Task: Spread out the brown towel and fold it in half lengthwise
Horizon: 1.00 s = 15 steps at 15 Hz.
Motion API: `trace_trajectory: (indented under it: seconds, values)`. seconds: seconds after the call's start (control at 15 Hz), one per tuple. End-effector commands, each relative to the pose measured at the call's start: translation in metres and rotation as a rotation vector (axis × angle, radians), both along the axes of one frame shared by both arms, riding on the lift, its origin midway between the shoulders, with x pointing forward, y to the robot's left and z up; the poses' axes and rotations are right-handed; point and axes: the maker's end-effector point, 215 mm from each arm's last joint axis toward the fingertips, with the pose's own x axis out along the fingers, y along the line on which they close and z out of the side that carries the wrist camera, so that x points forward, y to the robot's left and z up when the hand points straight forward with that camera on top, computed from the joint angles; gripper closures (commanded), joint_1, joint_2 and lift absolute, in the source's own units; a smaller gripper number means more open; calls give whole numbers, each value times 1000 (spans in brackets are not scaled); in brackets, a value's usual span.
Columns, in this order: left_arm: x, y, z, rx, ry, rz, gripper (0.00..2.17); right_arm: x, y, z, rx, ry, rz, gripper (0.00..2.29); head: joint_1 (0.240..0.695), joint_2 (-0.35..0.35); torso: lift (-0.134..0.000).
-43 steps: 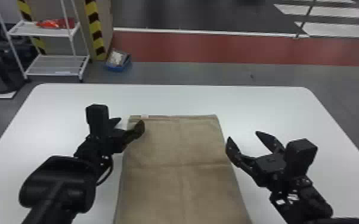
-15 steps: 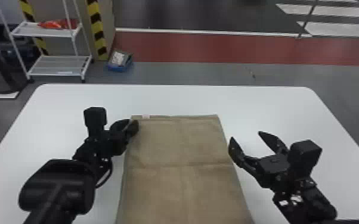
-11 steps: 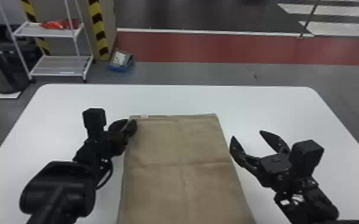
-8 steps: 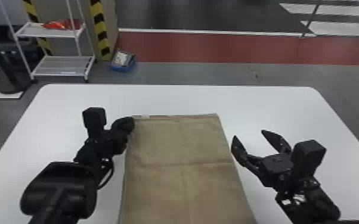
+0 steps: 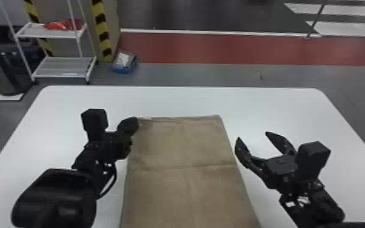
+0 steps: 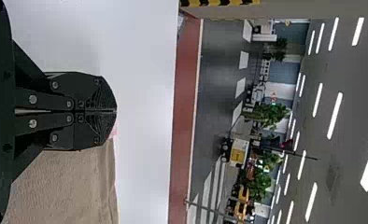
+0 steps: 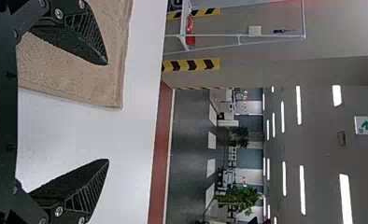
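Note:
The brown towel (image 5: 182, 145) lies spread flat, its far edge across the middle of the table. My left gripper (image 5: 135, 122) is shut on its far left corner in the head view. In the left wrist view the left gripper (image 6: 116, 111) has its fingers pressed together, and the towel (image 6: 70, 186) runs in beneath them; the pinched cloth itself is hidden. My right gripper (image 5: 251, 136) stands open just beyond the towel's right edge. In the right wrist view the right gripper (image 7: 107, 112) has one finger over the towel (image 7: 56, 65) and the other over bare tabletop.
White tabletop (image 5: 282, 112) borders the towel on its far side, left and right. Behind the table, on the floor, are a white rack (image 5: 63, 66) and a blue box (image 5: 125, 62).
The left gripper has gone from open to shut at the towel's far left corner, shifting slightly left on the table. The towel has stayed flat, and the right gripper is still open.

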Motion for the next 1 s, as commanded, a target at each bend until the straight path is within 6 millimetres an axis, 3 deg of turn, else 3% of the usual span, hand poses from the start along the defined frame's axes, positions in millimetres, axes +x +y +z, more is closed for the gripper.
trace_trajectory:
  seconds: [0.0, 0.13, 0.27, 0.47, 0.53, 0.67, 0.8, 0.93]
  values:
    - [-27, -40, 27, -34, 26, -79, 1318, 2, -1, -2, 3, 3, -18, 147, 695, -73, -123]
    - [-50, -97, 29, -26, 67, -187, 1318, 4, -9, -7, -1, 11, -53, 147, 695, -104, -123]
    - [-59, -151, 43, -14, 56, -281, 1318, 2, -7, -9, -5, 15, -51, 147, 695, -173, -123]
    - [-75, -220, 50, 33, 47, -392, 1315, -6, -5, -12, -3, 9, -47, 147, 695, -248, -123]
    - [-77, -232, 43, 42, 58, -404, 1170, -9, -2, -14, -3, 11, -43, 147, 695, -271, -123]
    - [-78, -238, 38, 56, 42, -412, 66, -15, 5, -19, -3, 18, -31, 147, 695, -321, -123]
    - [-77, -228, 31, 63, 53, -398, 2, -17, 10, -21, -9, 23, -21, 147, 695, -331, -123]
    - [-76, -202, 21, 60, 66, -349, 12, -18, 18, -23, -12, 27, -5, 147, 695, -325, -123]
